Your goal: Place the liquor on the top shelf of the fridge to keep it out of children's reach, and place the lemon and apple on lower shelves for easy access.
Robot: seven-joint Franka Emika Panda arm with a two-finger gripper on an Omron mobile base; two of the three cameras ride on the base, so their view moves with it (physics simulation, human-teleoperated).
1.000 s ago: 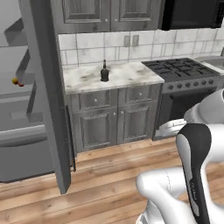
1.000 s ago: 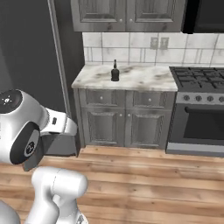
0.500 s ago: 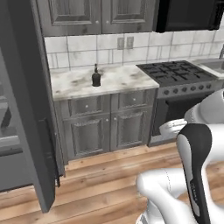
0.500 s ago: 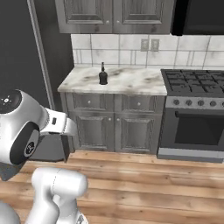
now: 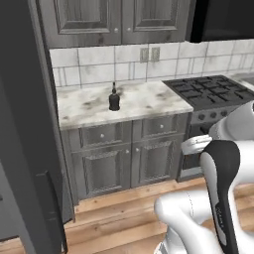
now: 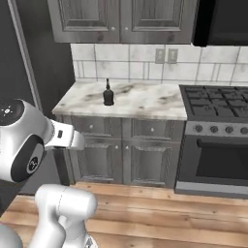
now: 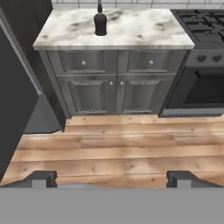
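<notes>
Liquor point(image 7: 100, 21) stands upright on the marble counter point(image 7: 144, 33), well ahead of the gripper point(image 7: 111, 178) and slightly to its left, neck pointing up. The jaws stand wide apart, empty, over the wooden floor point(image 7: 113, 148).

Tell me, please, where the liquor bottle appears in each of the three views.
Left base view: liquor left of centre, standing on the marble counter.
Right base view: liquor on the counter's left part.
Hand view: liquor at the top, left of centre.
Shared landmark: the stove, right of the counter.
</notes>
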